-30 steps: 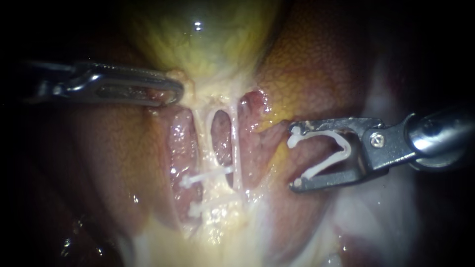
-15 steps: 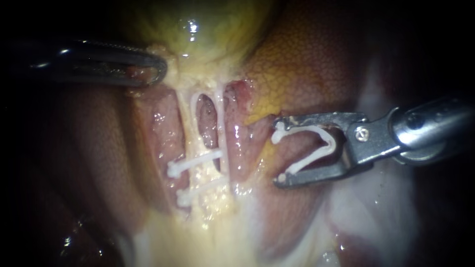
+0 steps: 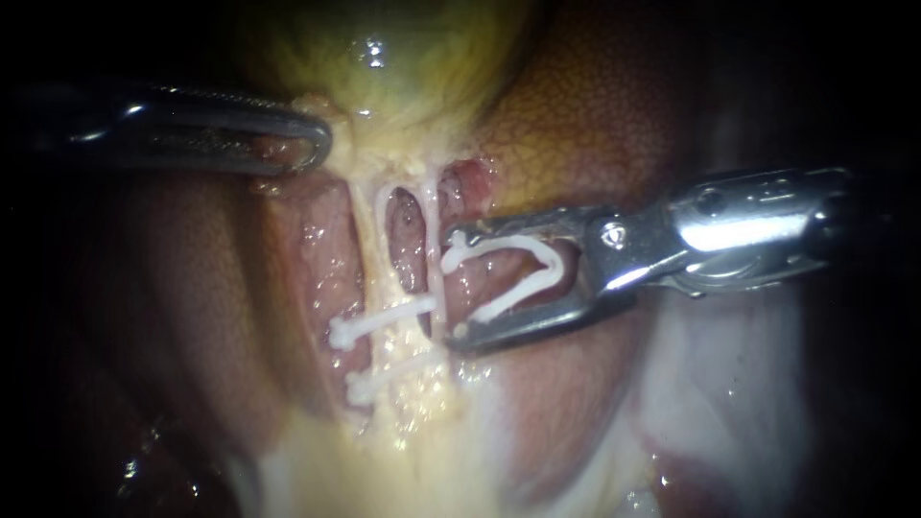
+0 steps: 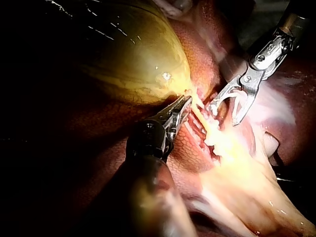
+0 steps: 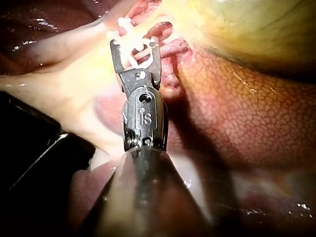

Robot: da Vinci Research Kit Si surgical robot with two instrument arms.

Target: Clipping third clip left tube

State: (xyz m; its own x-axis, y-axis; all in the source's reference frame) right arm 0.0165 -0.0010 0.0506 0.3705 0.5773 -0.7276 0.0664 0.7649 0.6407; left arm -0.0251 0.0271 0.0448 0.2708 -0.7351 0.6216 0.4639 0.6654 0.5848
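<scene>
The right instrument (image 3: 454, 286), jaws spread yet gripping a fresh clip (image 3: 508, 273), has slid in since a moment ago to just beside the right tube (image 3: 434, 216), the left tube (image 3: 366, 225) just beyond. It should straddle that tube squarely above the two clips (image 3: 382, 324) before squeezing, with the left instrument (image 3: 312, 146) clamped on the gallbladder (image 3: 403, 58)

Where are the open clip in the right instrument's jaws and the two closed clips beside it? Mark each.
Open clip (image 3: 554, 267): endoscope view, on its hinge bend.
Upper closed clip (image 3: 384, 319): endoscope view, middle of its bar.
Lower closed clip (image 3: 393, 374): endoscope view, middle of its bar.
</scene>
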